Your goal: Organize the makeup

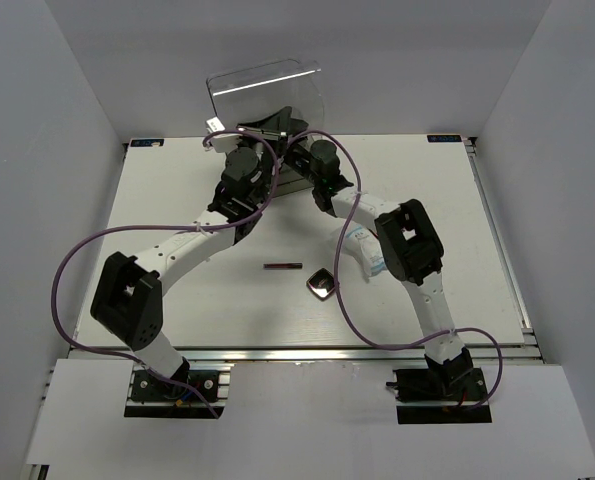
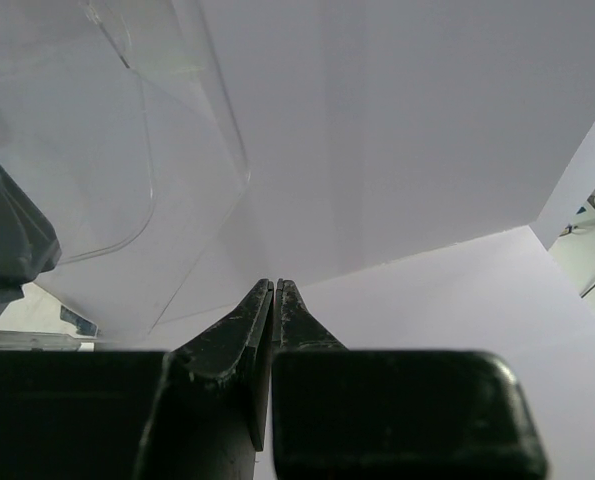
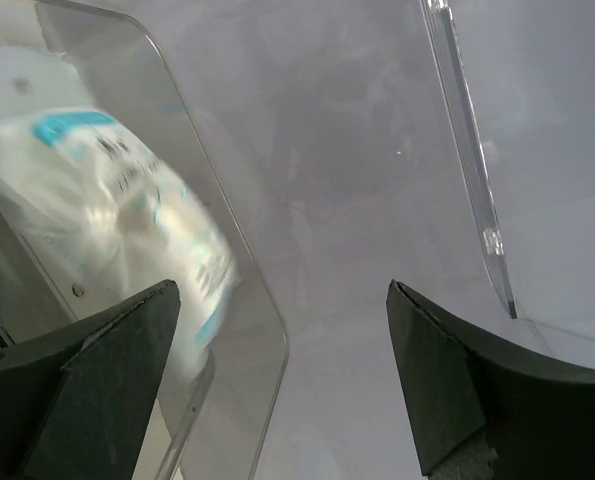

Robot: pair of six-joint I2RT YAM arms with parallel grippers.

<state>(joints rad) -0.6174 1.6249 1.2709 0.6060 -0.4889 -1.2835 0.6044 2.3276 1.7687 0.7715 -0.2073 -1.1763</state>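
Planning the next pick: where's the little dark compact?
Top view: the compact sits mid-scene, just right of and below the dark-red stick, left of the packets.

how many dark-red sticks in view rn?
1. The dark-red stick lies on the table, just left of the compact. Another may be hidden, e.g. behind or inside the acrylic box.

Clear box [image 1: 265,90] at the far edge of the table [image 1: 457,200]; both arms crowd its front and block the middle approach. The right tool [image 3: 282,300], fingers spread, faces clear panels on both sides, a packet [image 3: 127,210] behind the left one. Mid-table obstacles: stick [image 1: 283,266], compact [image 1: 323,284], second packet [image 1: 367,250]; open surface lies left and far right.
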